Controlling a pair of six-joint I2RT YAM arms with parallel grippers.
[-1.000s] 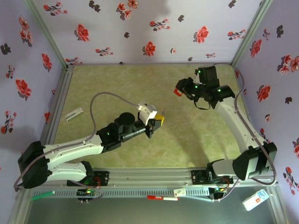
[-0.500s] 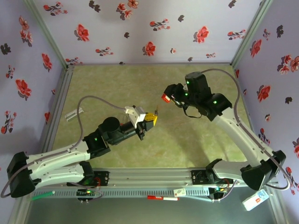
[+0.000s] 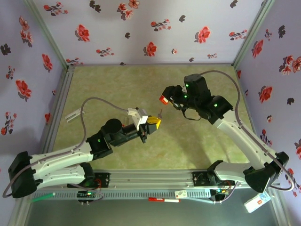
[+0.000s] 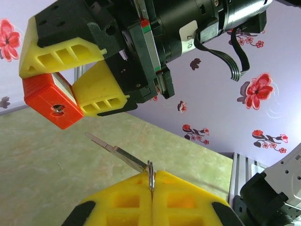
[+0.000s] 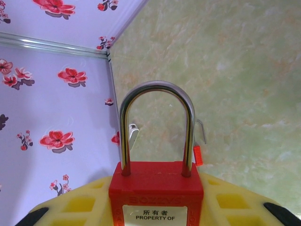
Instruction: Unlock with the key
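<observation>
Figure: the left gripper (image 4: 151,178), closed tightly on the small key with a thin metal blade (image 4: 117,151), and the right gripper (image 5: 156,207), clamped on the red plastic-bodied padlock (image 5: 156,181), both held over the middle of the green bench (image 3: 117,84). We judge grasping done: the blade tip stands near the keyhole (image 4: 58,108) yet apart from it, the steel shackle (image 5: 157,88) sits closed, and insertion and turning are left. The key's long axis runs from the left gripper toward the bench's far edge, tip leading, aimed at or just under the keyhole.

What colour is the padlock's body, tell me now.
The padlock body is red; the right wrist view shows it best.
</observation>
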